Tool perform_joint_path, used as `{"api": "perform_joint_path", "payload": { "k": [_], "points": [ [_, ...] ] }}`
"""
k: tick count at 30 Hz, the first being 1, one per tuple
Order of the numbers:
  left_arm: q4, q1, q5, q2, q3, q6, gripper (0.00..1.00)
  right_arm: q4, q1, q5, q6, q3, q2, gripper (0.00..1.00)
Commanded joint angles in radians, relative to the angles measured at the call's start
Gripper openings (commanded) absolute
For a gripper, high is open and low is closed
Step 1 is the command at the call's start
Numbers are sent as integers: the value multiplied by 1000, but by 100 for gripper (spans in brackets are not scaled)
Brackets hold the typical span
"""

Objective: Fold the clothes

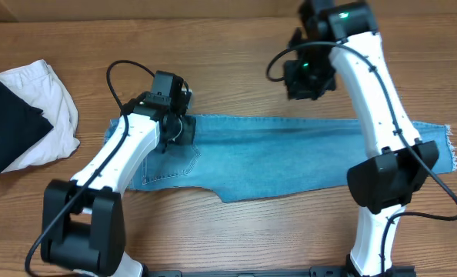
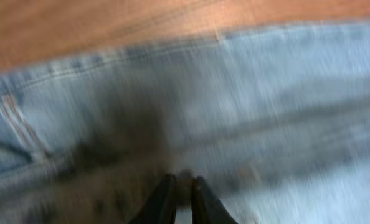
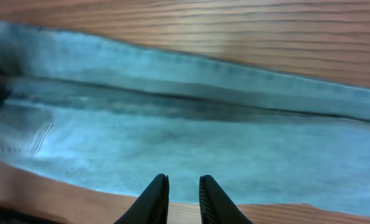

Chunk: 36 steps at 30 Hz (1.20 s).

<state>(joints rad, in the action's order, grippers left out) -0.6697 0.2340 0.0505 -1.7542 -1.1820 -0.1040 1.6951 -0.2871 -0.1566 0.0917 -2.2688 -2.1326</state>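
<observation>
The clothes, light blue jeans, lie in a long strip across the table, waist at the left and frayed hems at the right. My left gripper is moving just above the waist end near the far edge. In the blurred left wrist view its fingertips are nearly shut above the denim, holding nothing. My right gripper hangs raised over the far edge of the jeans' middle. From the right wrist, its fingers stand a narrow gap apart, holding nothing, above the denim.
A black folded garment lies on a white one at the table's left edge. Bare wooden table runs behind the jeans. A stitched back pocket shows near the left arm. Both arm bases stand at the front edge.
</observation>
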Motion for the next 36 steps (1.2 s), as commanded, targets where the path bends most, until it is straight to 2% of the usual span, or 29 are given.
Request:
{"api": "perform_joint_path", "payload": {
  "k": [1,7,12,18,24,30,36],
  "points": [
    [35,-24,-31,-82,8,-62,13,-1,-32,3,-10,5,5,21],
    [29,-39,-25,-130,-11,-80,5,-1,-82,6,-23,5,5,21],
    [-45,-40,-53,-76,-155,-80,5,-1,-93,-5,-21,5,5,21],
    [-232,-37,8,7,-348,-99,4,-1,-93,35,-21,5,5,21],
    [-436,18,80,8,-284,-98,4,-1,-91,43,-22,5,5,21],
    [-376,93,80,8,-60,-99,4,-1,-90,44,-22,5,5,21],
    [-127,88,-31,8,49,-99,7,-1,-86,43,-21,5,5,21]
  ]
}}
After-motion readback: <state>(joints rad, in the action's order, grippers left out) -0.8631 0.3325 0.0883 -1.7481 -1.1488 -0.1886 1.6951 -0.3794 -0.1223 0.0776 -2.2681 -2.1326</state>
